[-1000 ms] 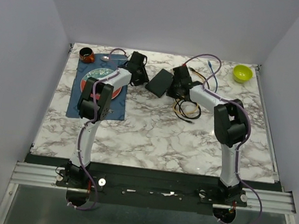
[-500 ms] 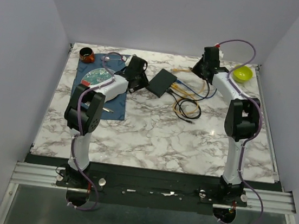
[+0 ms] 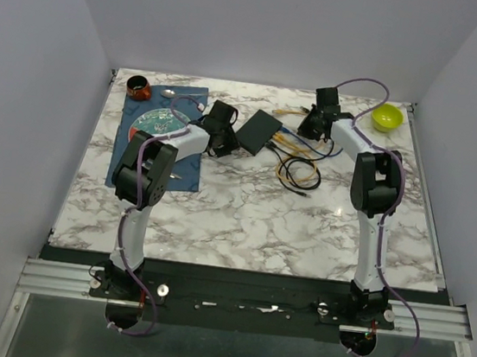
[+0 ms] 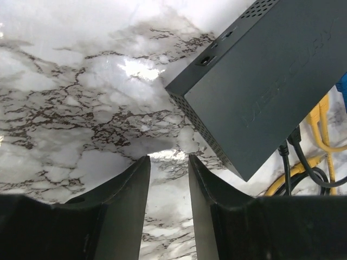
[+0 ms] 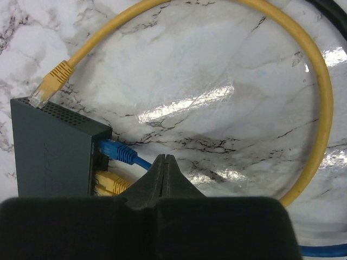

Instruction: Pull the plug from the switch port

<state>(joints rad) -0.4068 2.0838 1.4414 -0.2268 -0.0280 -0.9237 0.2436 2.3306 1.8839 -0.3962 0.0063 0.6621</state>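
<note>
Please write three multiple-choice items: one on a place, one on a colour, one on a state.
1. Where is the round yellow-green bowl? A on the blue mat; B the marble table's far right corner; C by the arm bases.
2. Plug colours in the flat black switch box? A red, green; B white; C blue, yellow.
3. The right gripper is: A shut, empty; B wide open; C holding the bowl.
B: it sits near that corner. C: a blue plug and a yellow plug are seated. A: fingers meet, nothing between.
</note>
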